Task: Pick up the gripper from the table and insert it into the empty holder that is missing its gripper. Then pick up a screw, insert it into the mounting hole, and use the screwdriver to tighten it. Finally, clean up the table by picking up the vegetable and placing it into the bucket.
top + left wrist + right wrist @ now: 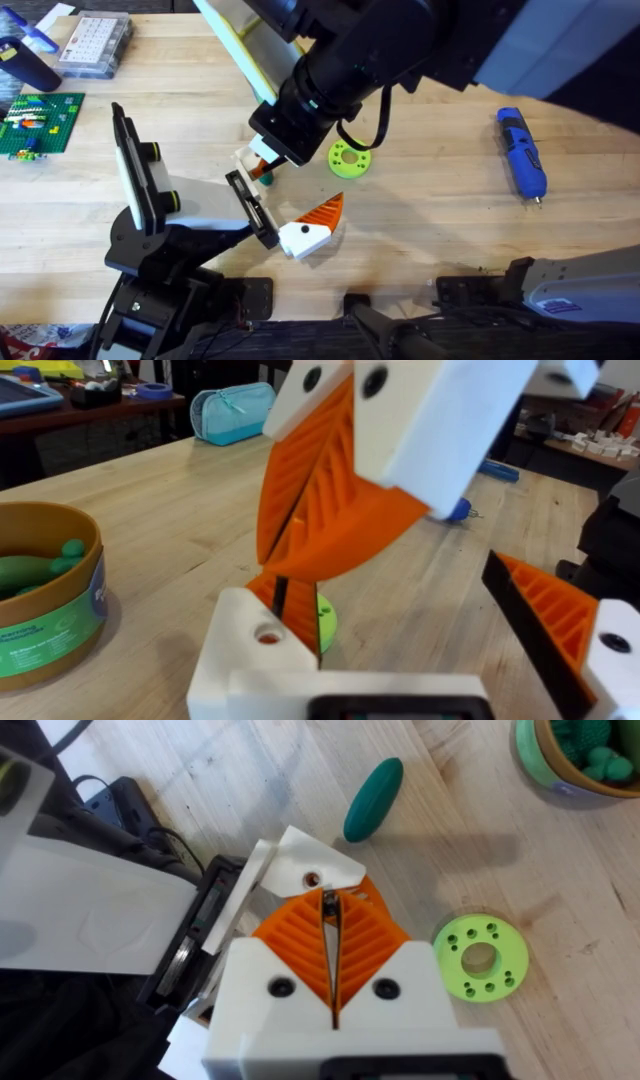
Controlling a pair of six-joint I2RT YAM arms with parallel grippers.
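Overhead, the right claw [265, 165] reaches across the table [450, 230] to the far end of the left claw [278, 197]. The left claw is spread wide, one finger at each end of its black rail [252, 208]. We judge it is held so to offer a steady mount. The screwdriver [522, 152] lies well apart on the right, and a green disc [350, 158] lies just beside the meeting point.

From the left wrist, the right claw [290, 575] hangs clenched just above a white block [250, 660] with an open hole. We take this block for the gripper, already seated in its holder. The bucket [40, 590] stands off to one side.

From the right wrist, the right claw [330, 920] pinches a thin dark pin [328, 902], likely the screw. Its tip is just short of the gripper's [310, 875] hole, nearly in line. Whether it has entered, we cannot tell. A green pod [375, 798] lies on the table beyond.
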